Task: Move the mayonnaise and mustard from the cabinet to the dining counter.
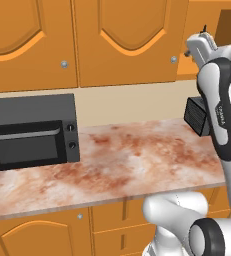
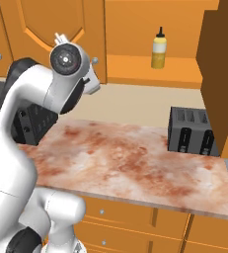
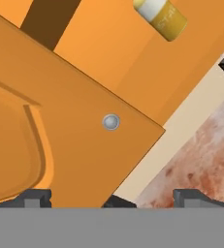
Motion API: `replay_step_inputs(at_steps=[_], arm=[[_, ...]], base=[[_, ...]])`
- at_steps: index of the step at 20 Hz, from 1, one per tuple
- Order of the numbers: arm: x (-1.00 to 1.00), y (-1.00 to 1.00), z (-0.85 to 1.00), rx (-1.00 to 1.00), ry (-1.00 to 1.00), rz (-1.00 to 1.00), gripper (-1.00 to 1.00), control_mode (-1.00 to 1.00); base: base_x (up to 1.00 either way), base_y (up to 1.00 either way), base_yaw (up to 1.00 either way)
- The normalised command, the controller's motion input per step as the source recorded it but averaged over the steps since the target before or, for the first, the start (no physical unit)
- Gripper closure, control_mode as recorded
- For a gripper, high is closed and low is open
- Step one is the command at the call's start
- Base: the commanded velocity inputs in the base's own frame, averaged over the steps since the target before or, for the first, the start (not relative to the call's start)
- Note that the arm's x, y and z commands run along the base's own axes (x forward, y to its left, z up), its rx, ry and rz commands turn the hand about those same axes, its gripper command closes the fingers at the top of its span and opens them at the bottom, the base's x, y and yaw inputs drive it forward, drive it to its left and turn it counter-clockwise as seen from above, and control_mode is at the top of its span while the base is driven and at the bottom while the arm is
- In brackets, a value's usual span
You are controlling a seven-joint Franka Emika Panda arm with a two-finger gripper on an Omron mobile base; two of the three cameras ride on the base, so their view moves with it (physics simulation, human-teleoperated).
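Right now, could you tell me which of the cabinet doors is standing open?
The far-right door, swung out edge-on above the toaster, exposing the mustard; the others sit shut.

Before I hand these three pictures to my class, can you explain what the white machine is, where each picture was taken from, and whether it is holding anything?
It is a white robot arm in a simulated kitchen. Two pictures come from cameras behind it, left and right; the third looks along its gripper, which is open and empty. On the marbled counter stand a black microwave and a dark toaster. Above, in the open orange cabinet, a yellow mustard bottle stands on the shelf. The hand camera faces a closed cabinet door with a silver knob.
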Motion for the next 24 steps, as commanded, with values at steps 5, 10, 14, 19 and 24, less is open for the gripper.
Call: replay_step_inputs(at_steps=[5, 10, 14, 19, 24], arm=[[0.35, 0.02, 0.00, 0.02, -0.04, 0.01, -1.00, -1.00], [0.32, 0.00, 0.00, 0.00, -0.04, 0.00, -1.00, -1.00], [0.28, 0.00, 0.00, 0.00, -0.03, 0.00, -1.00, -1.00], [0.26, 0.00, -0.01, 0.00, -0.01, 0.00, -1.00, -1.00], [0.24, 0.00, -0.12, 0.00, 0.00, 0.00, -1.00, -1.00]], base=[[0.00, 0.00, 0.00], [0.00, 0.00, 0.00], [0.00, 0.00, 0.00], [0.00, 0.00, 0.00], [0.00, 0.00, 0.00]])
